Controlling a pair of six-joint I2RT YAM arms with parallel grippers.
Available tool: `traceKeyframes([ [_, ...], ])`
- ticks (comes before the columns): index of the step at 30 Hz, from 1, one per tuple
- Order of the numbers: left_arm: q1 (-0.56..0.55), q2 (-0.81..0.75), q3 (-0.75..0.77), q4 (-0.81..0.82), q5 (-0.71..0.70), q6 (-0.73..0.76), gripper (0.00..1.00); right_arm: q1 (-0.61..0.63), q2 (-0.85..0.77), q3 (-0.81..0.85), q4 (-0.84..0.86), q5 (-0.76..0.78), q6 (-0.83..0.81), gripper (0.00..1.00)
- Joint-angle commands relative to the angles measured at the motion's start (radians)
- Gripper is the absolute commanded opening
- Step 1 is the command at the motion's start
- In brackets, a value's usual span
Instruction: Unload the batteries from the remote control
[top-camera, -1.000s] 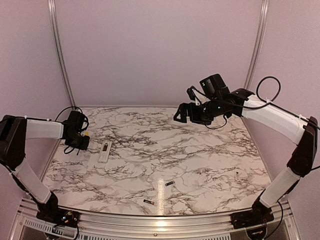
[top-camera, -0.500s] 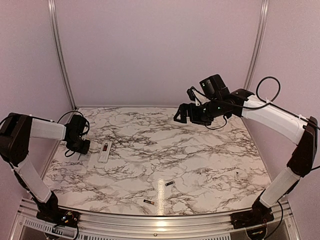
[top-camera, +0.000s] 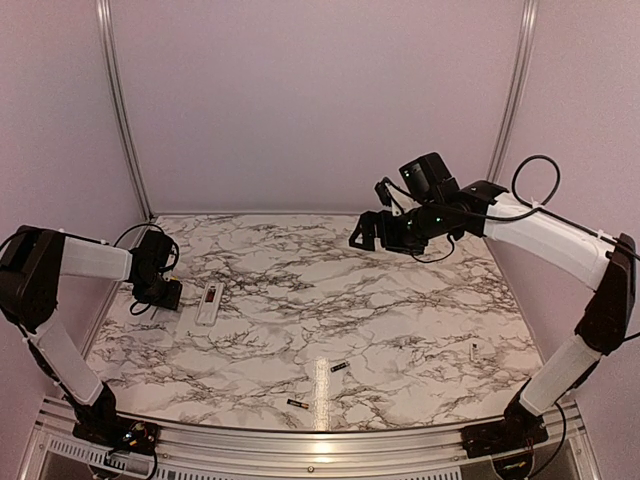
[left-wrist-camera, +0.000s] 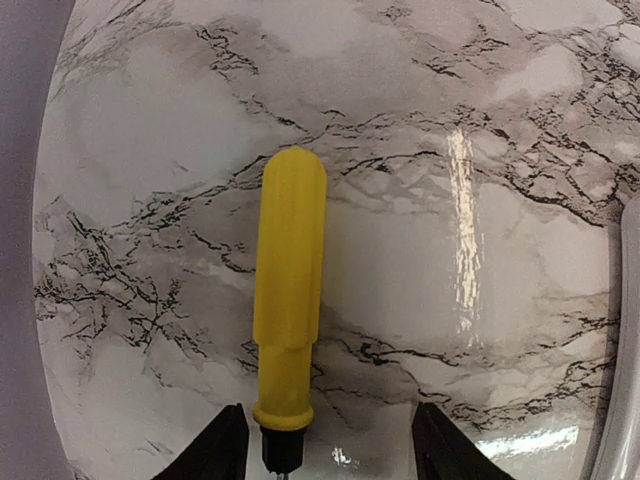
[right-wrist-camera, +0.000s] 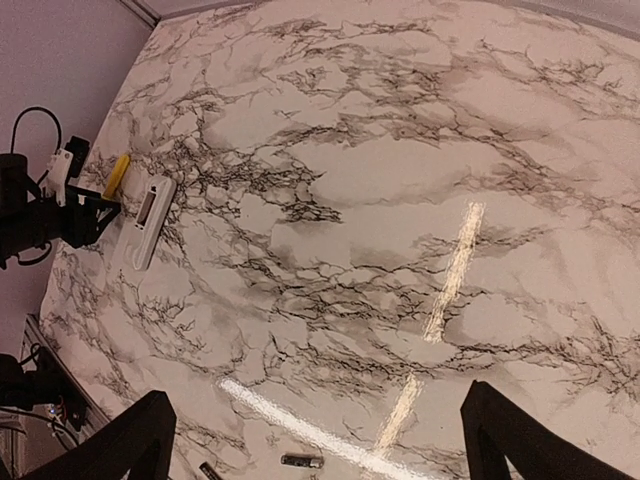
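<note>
The white remote control (top-camera: 209, 303) lies at the left of the table, its dark recess facing up; the right wrist view also shows the remote control (right-wrist-camera: 147, 220). Two small dark batteries (top-camera: 339, 367) (top-camera: 297, 404) lie apart near the front edge, far from it. My left gripper (top-camera: 165, 293) is low at the table just left of the remote. In its own view the left gripper (left-wrist-camera: 330, 452) is open, with a yellow-handled screwdriver (left-wrist-camera: 289, 320) lying between the jaws and a gap on its right side. My right gripper (top-camera: 365, 232) hangs open and empty high over the back.
A tiny pale screw-like speck (top-camera: 473, 350) lies at the right of the marble table (top-camera: 400, 310). The left wall stands close behind the left gripper. From the right wrist view, one battery (right-wrist-camera: 302, 461) lies below the right gripper (right-wrist-camera: 322, 440).
My left gripper came down to the table beside the remote and opened, letting go of the yellow screwdriver. The right arm has barely moved.
</note>
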Motion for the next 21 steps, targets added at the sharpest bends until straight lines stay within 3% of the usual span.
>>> traceKeyframes([
  [1,0.004,-0.048,0.024,-0.018,-0.021,-0.004,0.66,-0.005,-0.032,0.009,-0.003,0.035,-0.009,0.98],
  [5,0.004,-0.108,0.055,-0.031,-0.064,0.011,0.98,-0.014,-0.023,0.035,-0.001,0.044,-0.031,0.98],
  [13,0.004,-0.224,0.14,-0.039,-0.063,0.051,0.99,-0.065,-0.006,0.116,0.021,0.083,-0.076,0.98],
  [21,0.004,-0.363,0.144,0.048,0.027,0.083,0.99,-0.241,-0.066,0.111,0.098,0.005,-0.027,0.98],
])
